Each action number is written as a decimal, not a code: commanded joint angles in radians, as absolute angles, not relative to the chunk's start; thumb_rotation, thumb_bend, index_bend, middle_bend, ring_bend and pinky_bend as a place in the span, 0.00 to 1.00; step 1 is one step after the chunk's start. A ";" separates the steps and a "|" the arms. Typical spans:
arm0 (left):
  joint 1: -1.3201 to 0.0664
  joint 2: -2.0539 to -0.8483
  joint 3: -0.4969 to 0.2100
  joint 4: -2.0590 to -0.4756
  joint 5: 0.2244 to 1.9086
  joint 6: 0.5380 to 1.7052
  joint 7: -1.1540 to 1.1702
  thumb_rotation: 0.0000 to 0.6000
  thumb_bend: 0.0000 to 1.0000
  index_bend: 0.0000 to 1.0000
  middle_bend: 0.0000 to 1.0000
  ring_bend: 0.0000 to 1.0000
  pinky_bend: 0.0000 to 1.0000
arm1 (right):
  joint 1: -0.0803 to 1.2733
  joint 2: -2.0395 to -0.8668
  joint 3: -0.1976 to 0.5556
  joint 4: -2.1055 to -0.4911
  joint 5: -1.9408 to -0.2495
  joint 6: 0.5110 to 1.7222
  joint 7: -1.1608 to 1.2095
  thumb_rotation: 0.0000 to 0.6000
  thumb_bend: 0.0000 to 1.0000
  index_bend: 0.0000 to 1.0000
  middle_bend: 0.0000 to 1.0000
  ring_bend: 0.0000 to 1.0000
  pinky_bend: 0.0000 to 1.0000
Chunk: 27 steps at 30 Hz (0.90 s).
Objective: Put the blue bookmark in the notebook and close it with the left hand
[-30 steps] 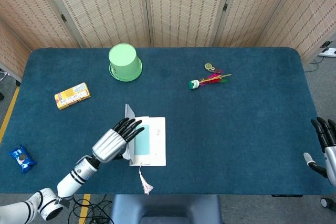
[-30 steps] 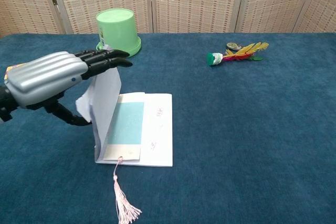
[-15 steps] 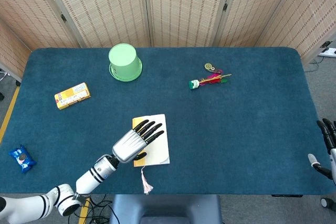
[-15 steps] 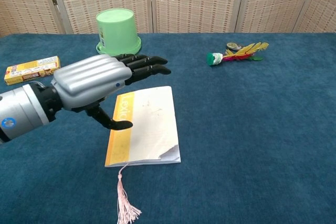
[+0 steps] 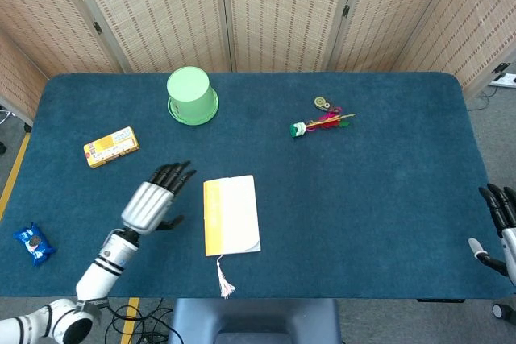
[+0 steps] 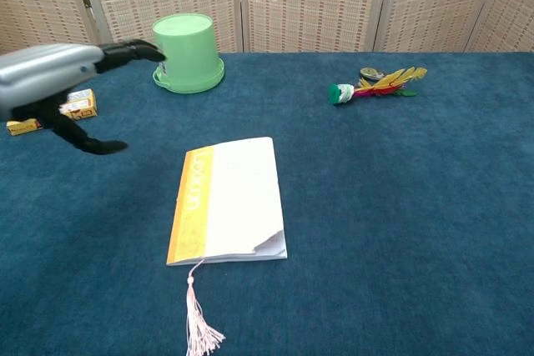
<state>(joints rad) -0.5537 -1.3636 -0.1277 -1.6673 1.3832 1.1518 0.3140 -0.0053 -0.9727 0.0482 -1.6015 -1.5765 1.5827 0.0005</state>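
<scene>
The notebook (image 5: 231,215) (image 6: 229,199) lies closed on the blue table, white cover up with a yellow spine strip at its left. The blue bookmark is hidden inside; only its pink tassel (image 5: 222,276) (image 6: 200,326) trails out from the near edge. My left hand (image 5: 152,200) (image 6: 60,77) hovers to the left of the notebook, apart from it, fingers spread and holding nothing. My right hand (image 5: 500,223) shows only at the right edge of the head view, off the table's side, fingers apart and empty.
An upturned green cup (image 5: 192,96) (image 6: 187,51) stands at the back left. A yellow box (image 5: 110,147) (image 6: 52,112) lies left, a blue snack packet (image 5: 33,243) at the far left edge. A feathered shuttlecock (image 5: 322,123) (image 6: 376,85) and a small round object (image 5: 322,103) lie back right.
My left hand swung the cover over and shut the notebook on the bookmark, then drew back to the left, clear of the notebook. The right hand barely moved.
</scene>
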 commanded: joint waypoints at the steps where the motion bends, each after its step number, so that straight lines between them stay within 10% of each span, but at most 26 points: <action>1: -0.483 -1.286 -0.125 -1.715 1.325 1.219 0.313 1.00 0.26 0.00 0.00 0.00 0.13 | 0.005 -0.975 0.042 -1.588 -1.596 1.575 0.018 1.00 0.22 0.04 0.07 0.06 0.07; 27: -0.194 -1.213 -0.015 -1.764 1.392 1.528 0.283 1.00 0.26 0.02 0.00 0.00 0.13 | 0.076 -1.016 0.017 -1.550 -1.652 1.493 0.094 1.00 0.23 0.04 0.08 0.06 0.07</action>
<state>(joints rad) -0.1980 -1.2132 -0.0186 -1.7605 1.3874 1.5253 0.2809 0.0724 -1.0128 0.0163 -1.5534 -1.6480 1.4920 0.0945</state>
